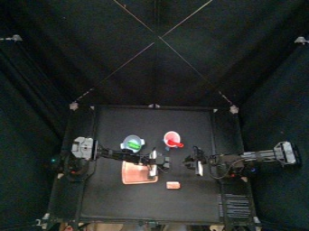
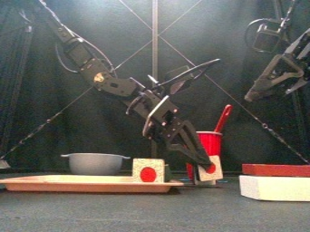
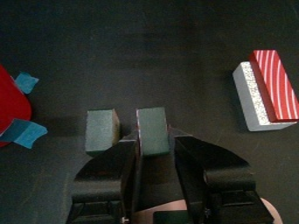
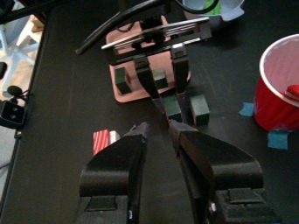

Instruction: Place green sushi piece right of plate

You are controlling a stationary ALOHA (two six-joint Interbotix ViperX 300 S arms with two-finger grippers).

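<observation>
A green thing lies in the grey bowl behind the plate's left end; it also shows in the right wrist view [image 4: 225, 7]. The salmon-pink plate [image 1: 133, 176] lies left of the table's middle and shows edge-on in the front view [image 2: 72, 182]. My left gripper [image 1: 154, 162] is just past the plate's right end, the green sushi piece between its jaws. My right gripper [image 1: 191, 163] is just right of the plate, jaws open and empty [image 4: 184, 108]. The right one doesn't touch the green piece.
A red cup [image 1: 173, 139] stands behind the grippers, large in the right wrist view [image 4: 281, 74]. A tiny pale pink block [image 1: 174, 185] lies in front of the plate's right end. A red-and-white striped block [image 3: 267, 87] lies on the table. A white block with a red dot [image 2: 149, 169] stands on the plate.
</observation>
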